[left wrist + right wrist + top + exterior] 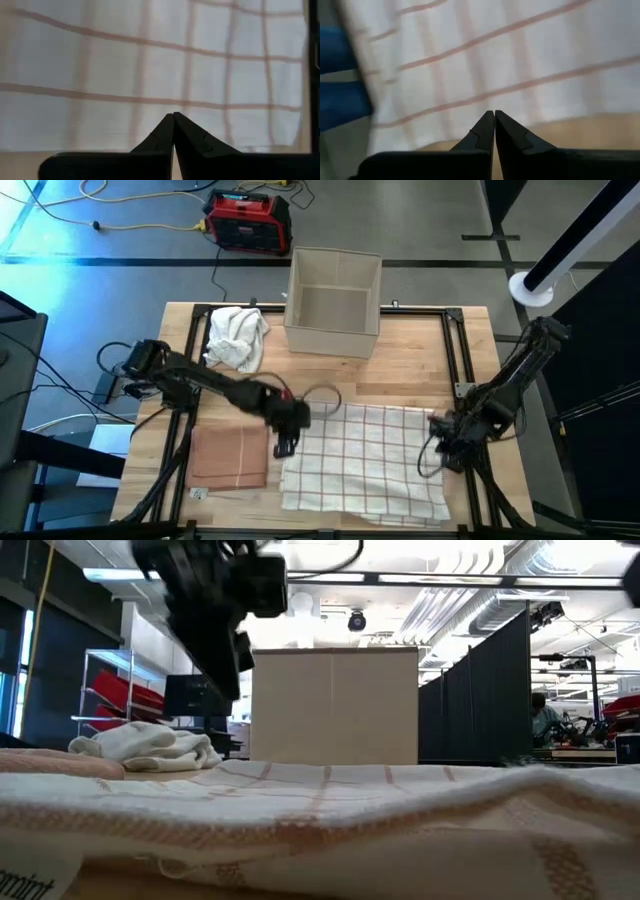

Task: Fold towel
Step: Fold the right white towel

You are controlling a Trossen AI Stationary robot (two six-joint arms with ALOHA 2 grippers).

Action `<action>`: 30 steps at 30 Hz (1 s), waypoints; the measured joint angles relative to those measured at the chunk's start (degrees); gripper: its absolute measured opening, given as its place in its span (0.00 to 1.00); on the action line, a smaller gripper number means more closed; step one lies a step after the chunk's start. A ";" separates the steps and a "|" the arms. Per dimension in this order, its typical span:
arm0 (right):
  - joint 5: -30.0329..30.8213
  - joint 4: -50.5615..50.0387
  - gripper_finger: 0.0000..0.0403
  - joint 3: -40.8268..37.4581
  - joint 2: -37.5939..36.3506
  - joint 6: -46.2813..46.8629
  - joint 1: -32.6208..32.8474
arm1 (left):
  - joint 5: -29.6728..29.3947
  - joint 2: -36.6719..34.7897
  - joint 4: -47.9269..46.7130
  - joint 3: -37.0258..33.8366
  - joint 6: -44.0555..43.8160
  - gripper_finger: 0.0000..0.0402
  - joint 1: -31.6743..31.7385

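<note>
The white towel with thin red checks [365, 462] lies spread on the wooden table, toward the near edge. In the low view, layers stack at the towel's near edge [330, 830]. My left gripper [285, 444] is shut and hangs above the towel's left edge with nothing in it. Its wrist view shows the gripper's closed tips [173, 118] over the checked cloth [150, 65]. My right gripper [445, 452] is shut and empty at the towel's right edge. Its wrist view shows the gripper [494, 114] above the cloth [485, 55] near its edge, with a strip of bare wood beside it.
A folded peach towel [230, 456] lies left of the checked one. A crumpled white cloth [238, 336] sits at the far left, beside an open beige box [333, 302] at the far middle. Black frame rails [462, 350] run along the table's sides.
</note>
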 joint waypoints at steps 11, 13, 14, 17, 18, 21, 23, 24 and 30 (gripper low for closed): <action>-11.95 -12.23 0.10 1.59 -0.04 -20.82 -26.40 | 7.05 0.27 -4.93 -1.64 13.04 0.00 12.17; -11.62 -12.57 0.16 1.59 1.11 -24.66 -30.61 | 7.74 0.24 -5.64 -1.62 14.36 0.00 12.99; -11.40 -12.65 0.19 1.59 1.94 -26.64 -32.44 | 8.76 0.27 -5.80 -1.64 14.74 0.00 13.34; -9.14 -12.68 0.29 1.59 5.35 -33.02 -37.02 | 11.41 0.22 -6.10 -1.61 15.19 0.00 13.82; -8.14 -12.66 0.32 1.59 6.71 -35.12 -38.15 | 11.88 0.22 -6.73 -1.60 15.58 0.00 13.82; -7.06 -11.75 0.40 1.52 11.01 -41.38 -40.95 | 12.90 0.24 -8.77 -1.60 16.94 0.00 13.57; -7.77 -9.57 0.45 0.43 13.24 -44.03 -42.63 | 13.00 0.24 -10.55 -1.60 17.68 0.00 13.28; -9.13 -8.39 0.46 -0.40 14.10 -44.67 -43.45 | 13.01 0.22 -11.47 -1.60 18.01 0.00 13.11; -11.93 -3.10 0.49 -4.16 16.73 -41.47 -45.22 | 13.01 0.23 -12.57 -1.60 19.00 0.00 12.38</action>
